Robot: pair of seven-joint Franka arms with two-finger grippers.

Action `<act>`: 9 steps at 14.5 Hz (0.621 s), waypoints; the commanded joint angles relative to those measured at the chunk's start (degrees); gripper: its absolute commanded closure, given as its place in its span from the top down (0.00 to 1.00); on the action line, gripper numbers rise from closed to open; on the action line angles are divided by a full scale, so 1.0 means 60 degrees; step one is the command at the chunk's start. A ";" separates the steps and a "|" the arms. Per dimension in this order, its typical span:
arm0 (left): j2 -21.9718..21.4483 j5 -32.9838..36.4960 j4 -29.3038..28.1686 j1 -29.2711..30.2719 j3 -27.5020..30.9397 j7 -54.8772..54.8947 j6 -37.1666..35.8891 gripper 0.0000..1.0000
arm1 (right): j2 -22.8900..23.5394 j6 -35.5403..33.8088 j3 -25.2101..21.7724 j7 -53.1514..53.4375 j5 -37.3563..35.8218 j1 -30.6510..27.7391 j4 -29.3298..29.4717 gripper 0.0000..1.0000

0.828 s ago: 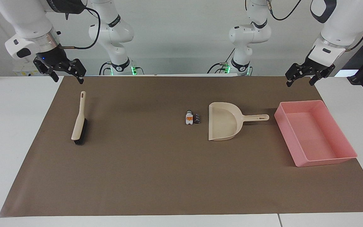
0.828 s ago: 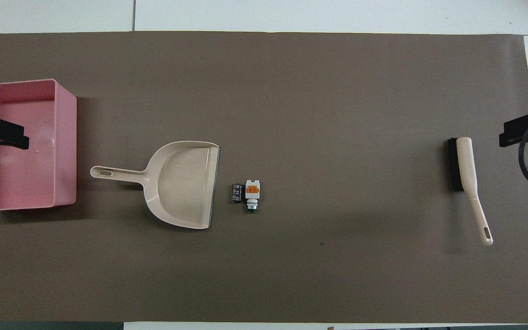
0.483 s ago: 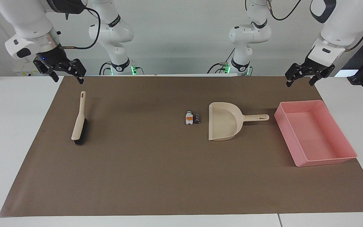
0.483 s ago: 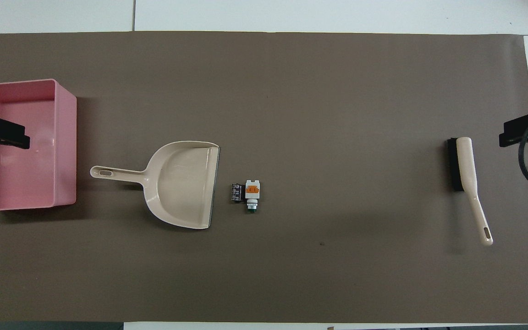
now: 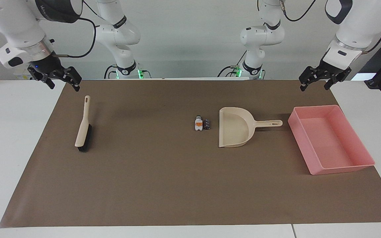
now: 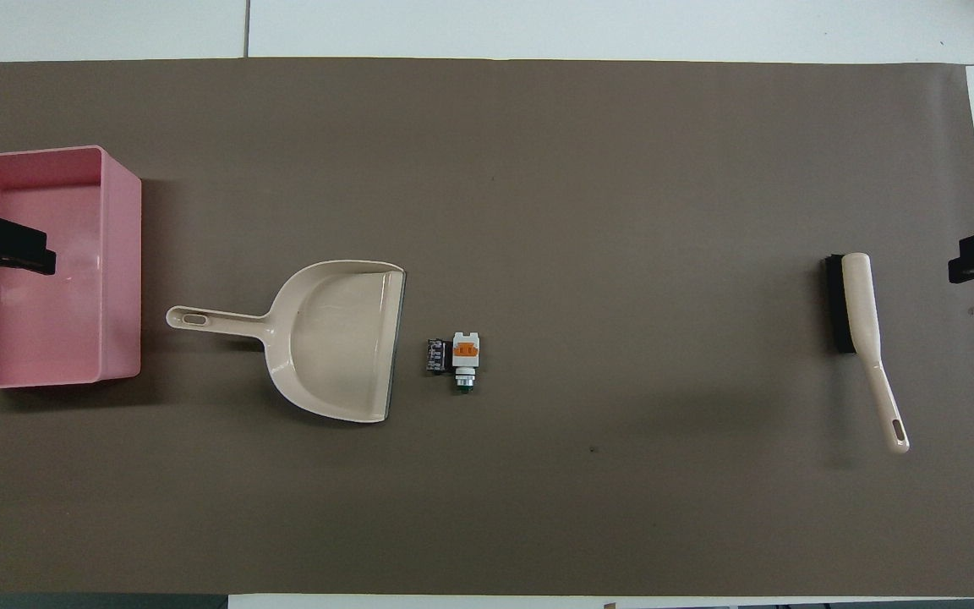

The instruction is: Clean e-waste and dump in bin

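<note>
The e-waste is two tiny items side by side mid-mat: a white piece with an orange patch [image 5: 198, 124] [image 6: 466, 351] and a dark battery-like piece [image 5: 206, 124] [image 6: 436, 355], the dark one beside the dustpan's mouth. The bin [image 5: 301, 142] [image 6: 119, 262], a shallow pink tray, sits at the left arm's end. My left gripper [image 5: 314, 86] hangs open and holds nothing, in the air above the mat's edge by the bin. My right gripper [image 5: 63, 86] hangs open and holds nothing above the mat's edge at the right arm's end, apart from the brush handle.
A beige dustpan [image 5: 235, 127] [image 6: 335, 338] lies between the e-waste and the bin, handle toward the bin. A beige brush with black bristles [image 5: 83, 127] [image 6: 855, 304] lies at the right arm's end. A brown mat [image 5: 164, 178] covers the table.
My right gripper has drifted outward toward its own end of the table and a little downward. The left gripper and all objects stay put.
</note>
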 commanded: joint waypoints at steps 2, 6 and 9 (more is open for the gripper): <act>-0.0283 0.0080 -0.0374 -0.0002 -0.0039 0.0051 0.0257 0.99 | -0.1617 0.2457 0.0038 -0.1556 0.0121 -0.0711 -0.3975 0.99; -0.0399 0.0036 -0.0826 -0.0061 -0.0082 0.2005 0.0856 0.99 | -0.1194 0.4171 0.0009 -0.1910 0.0180 -0.1062 -0.5766 0.99; -0.0853 0.0036 -0.1923 -0.0133 -0.0141 0.4437 0.1851 0.99 | -0.1121 0.5520 0.0023 -0.2041 0.0195 -0.1324 -0.6984 0.99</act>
